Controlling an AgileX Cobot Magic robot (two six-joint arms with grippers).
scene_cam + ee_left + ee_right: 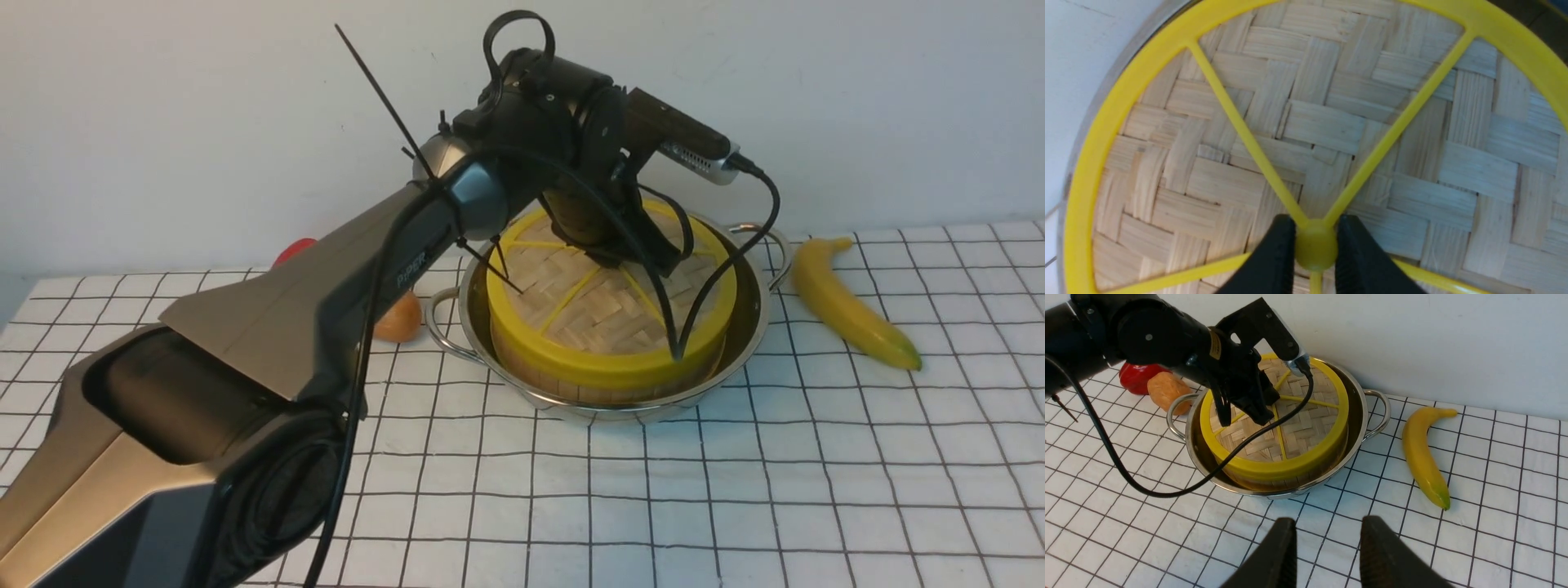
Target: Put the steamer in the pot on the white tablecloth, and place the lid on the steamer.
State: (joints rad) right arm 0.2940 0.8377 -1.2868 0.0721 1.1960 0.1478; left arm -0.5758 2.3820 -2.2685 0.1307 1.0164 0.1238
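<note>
The steel pot point(753, 320) stands on the white tablecloth point(735, 490) near the back wall. Inside it sits the steamer point(608, 390), of which only a strip of wooden wall shows under the lid point(608, 322). The woven, yellow-rimmed lid point(1331, 122) rests on top of the steamer. My left gripper point(1315, 241) reaches down over the lid's middle, its black fingers shut on the yellow hub. In the right wrist view the pot point(1361, 416), lid point(1300, 435) and left gripper point(1259, 410) show together. My right gripper point(1327, 520) hangs open over bare cloth, in front of the pot.
A banana point(849, 306) lies on the cloth to the right of the pot. A brown potato point(400, 320) and a red fruit point(294, 249) sit left of the pot, partly behind my left arm. A black cable loops across the lid.
</note>
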